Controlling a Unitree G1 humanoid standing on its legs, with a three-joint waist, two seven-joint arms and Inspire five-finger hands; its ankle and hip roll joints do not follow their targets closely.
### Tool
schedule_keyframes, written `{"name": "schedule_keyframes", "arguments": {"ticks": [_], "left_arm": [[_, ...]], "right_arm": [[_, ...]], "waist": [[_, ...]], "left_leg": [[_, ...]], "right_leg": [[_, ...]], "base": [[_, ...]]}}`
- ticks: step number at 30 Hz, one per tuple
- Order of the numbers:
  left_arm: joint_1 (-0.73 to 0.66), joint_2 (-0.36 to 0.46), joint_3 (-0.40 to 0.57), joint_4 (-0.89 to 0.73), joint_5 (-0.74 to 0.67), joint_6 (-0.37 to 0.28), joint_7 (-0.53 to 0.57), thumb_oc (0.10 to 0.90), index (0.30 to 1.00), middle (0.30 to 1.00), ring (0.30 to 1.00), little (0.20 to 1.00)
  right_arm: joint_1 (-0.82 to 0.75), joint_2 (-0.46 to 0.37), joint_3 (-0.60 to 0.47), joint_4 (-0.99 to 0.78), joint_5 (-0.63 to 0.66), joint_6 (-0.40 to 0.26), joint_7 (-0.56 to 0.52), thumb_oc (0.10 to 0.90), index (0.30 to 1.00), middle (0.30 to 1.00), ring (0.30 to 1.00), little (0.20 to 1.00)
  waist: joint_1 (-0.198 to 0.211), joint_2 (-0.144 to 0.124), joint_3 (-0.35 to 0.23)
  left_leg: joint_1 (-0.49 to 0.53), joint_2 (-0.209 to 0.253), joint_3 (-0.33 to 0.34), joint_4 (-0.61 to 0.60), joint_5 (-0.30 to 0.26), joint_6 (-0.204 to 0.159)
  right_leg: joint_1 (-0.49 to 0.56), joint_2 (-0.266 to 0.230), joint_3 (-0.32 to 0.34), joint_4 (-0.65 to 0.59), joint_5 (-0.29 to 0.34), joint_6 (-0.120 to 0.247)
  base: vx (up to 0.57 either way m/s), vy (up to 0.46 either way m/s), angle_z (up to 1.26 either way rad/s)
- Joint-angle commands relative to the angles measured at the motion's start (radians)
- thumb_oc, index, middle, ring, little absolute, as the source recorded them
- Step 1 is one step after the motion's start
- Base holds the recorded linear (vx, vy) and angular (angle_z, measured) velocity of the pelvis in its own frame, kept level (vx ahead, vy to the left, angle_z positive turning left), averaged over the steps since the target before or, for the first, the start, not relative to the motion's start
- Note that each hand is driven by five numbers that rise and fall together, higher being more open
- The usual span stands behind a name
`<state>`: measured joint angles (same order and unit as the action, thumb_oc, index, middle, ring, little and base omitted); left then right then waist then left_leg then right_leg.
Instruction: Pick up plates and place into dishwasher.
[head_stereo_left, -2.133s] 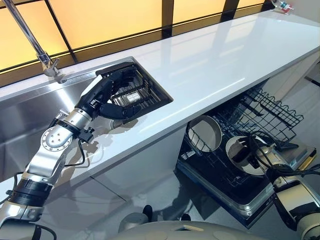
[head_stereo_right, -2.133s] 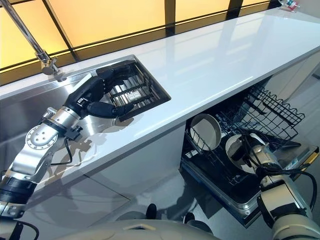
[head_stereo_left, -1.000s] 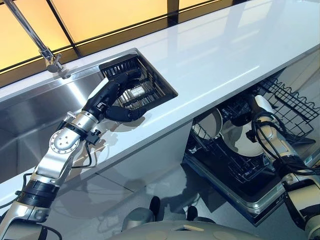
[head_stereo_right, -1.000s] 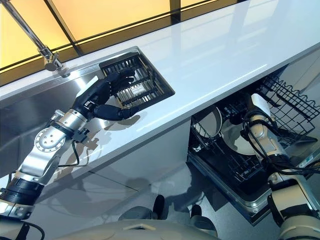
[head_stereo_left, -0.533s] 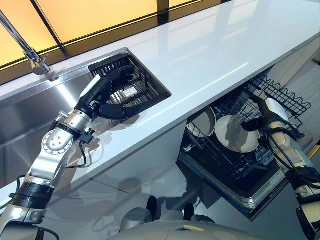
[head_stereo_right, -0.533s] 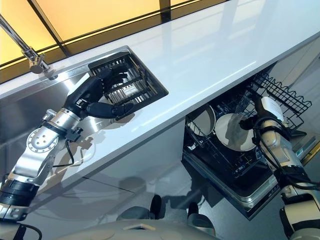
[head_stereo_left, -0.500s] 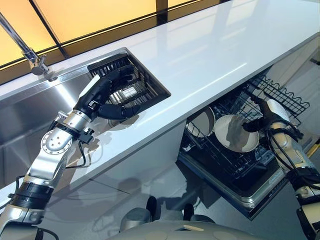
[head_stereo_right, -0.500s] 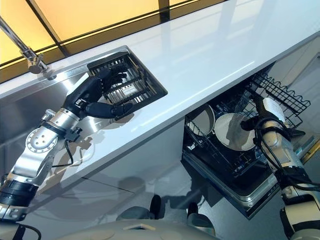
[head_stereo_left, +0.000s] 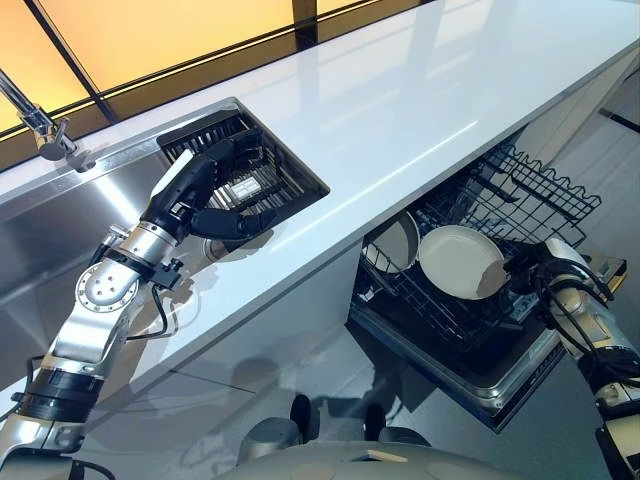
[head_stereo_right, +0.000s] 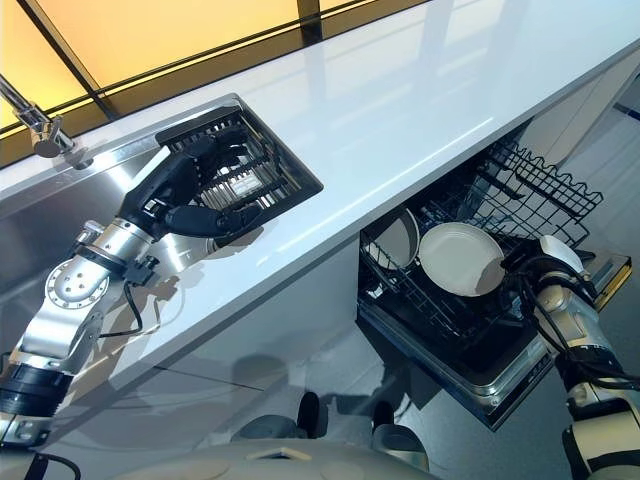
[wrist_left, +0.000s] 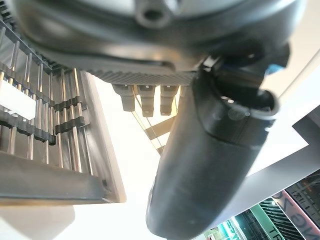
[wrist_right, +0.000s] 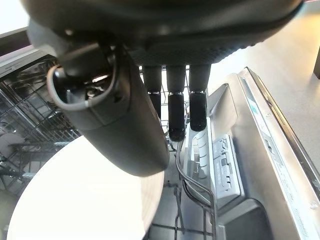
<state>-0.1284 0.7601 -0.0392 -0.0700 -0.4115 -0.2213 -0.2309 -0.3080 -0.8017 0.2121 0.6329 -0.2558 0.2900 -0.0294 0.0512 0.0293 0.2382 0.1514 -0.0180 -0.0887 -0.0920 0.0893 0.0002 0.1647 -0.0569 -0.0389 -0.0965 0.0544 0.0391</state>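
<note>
Plate (head_stereo_left: 460, 262): white, in dishwasher rack (head_stereo_left: 470, 300), right hand (head_stereo_right: 527, 262) closing on it.
Left hand (head_stereo_left: 205, 195): fingers spread over sink basket (head_stereo_left: 285, 185).
Writing: none legible.

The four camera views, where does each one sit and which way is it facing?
Left eye view: head, looking down at white countertop; both arms.
Right eye view: same scene, slightly offset.
Left wrist view: left hand over black slatted sink rack.
Right wrist view: right hand closing on round white plate above dishwasher rack.
Shared: plate and rack in eye and right wrist views.
</note>
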Motion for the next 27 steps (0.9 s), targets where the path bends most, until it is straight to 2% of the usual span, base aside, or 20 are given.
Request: {"name": "schedule_keyframes", "arguments": {"ticks": [1,6,11,16,18,22,27], "left_arm": [[-0.054,0.03,0.057,-0.102,-0.034,-0.105,0.029,0.8,0.9,0.9,0.9,0.9],[-0.054,0.027,0.059,-0.109,-0.03,-0.1,0.034,0.8,0.9,0.9,0.9,0.9],[-0.047,0.028,0.068,-0.108,-0.04,-0.097,0.026,0.8,0.9,0.9,0.9,0.9],[-0.043,0.017,0.068,-0.124,-0.031,-0.086,0.02,0.8,0.9,0.9,0.9,0.9],[-0.051,0.018,0.07,-0.139,-0.035,-0.064,0.02,0.8,0.9,0.9,0.9,0.9],[-0.064,0.02,0.071,-0.143,-0.049,-0.046,0.01,0.8,0.9,0.9,0.9,0.9],[-0.057,-0.002,0.074,-0.143,-0.041,-0.051,-0.007,0.8,0.9,0.9,0.9,0.9]], "right_arm": [[-0.076,-0.055,0.058,0.025,-0.026,-0.001,-0.046,0.1,0.3,0.3,0.3,0.2],[-0.075,-0.027,0.071,0.076,-0.032,0.053,-0.077,0.1,0.3,0.3,0.3,0.2],[-0.076,-0.013,0.09,0.115,-0.054,0.108,-0.008,0.1,0.3,0.3,0.3,0.2],[-0.072,0.018,0.128,0.252,-0.144,0.182,0.036,0.1,0.3,0.3,0.3,0.2],[-0.087,0.027,0.15,0.363,-0.189,0.22,0.064,0.1,0.3,0.3,0.3,0.2],[-0.109,0.048,0.167,0.431,-0.162,0.19,0.084,0.1,0.3,0.3,0.3,0.2],[-0.092,0.083,0.185,0.404,-0.149,0.167,0.125,0.1,0.3,0.3,0.3,0.2]], "waist": [[0.016,-0.032,-0.091],[0.022,-0.027,-0.088],[0.029,-0.026,-0.087],[0.038,-0.022,-0.085],[0.046,-0.021,-0.082],[0.056,-0.02,-0.079],[0.058,-0.016,-0.082]], "left_leg": [[0.011,-0.026,0.013,0.005,-0.097,0.019],[0.008,-0.026,0.008,0.005,-0.095,0.019],[0.005,-0.026,0.003,0.005,-0.093,0.018],[0.006,-0.025,0.0,0.005,-0.09,0.018],[0.007,-0.023,-0.005,0.005,-0.088,0.018],[0.006,-0.024,-0.013,0.005,-0.084,0.019],[0.003,-0.024,-0.017,0.005,-0.081,0.019]], "right_leg": [[0.0,0.013,-0.025,0.009,-0.013,0.025],[0.0,0.012,-0.03,0.009,-0.014,0.025],[-0.001,0.009,-0.038,0.009,-0.014,0.026],[0.002,0.01,-0.041,0.009,-0.016,0.024],[0.004,0.012,-0.043,0.009,-0.016,0.022],[0.006,0.011,-0.047,0.009,-0.014,0.023],[0.004,0.01,-0.05,0.009,-0.015,0.021]], "base": [[0.0,0.0,0.0],[0.0,0.0,0.0],[0.0,0.0,0.0],[0.01,-0.002,0.04],[0.01,-0.012,0.08],[0.0,-0.013,0.09],[0.0,-0.002,0.01]]}}
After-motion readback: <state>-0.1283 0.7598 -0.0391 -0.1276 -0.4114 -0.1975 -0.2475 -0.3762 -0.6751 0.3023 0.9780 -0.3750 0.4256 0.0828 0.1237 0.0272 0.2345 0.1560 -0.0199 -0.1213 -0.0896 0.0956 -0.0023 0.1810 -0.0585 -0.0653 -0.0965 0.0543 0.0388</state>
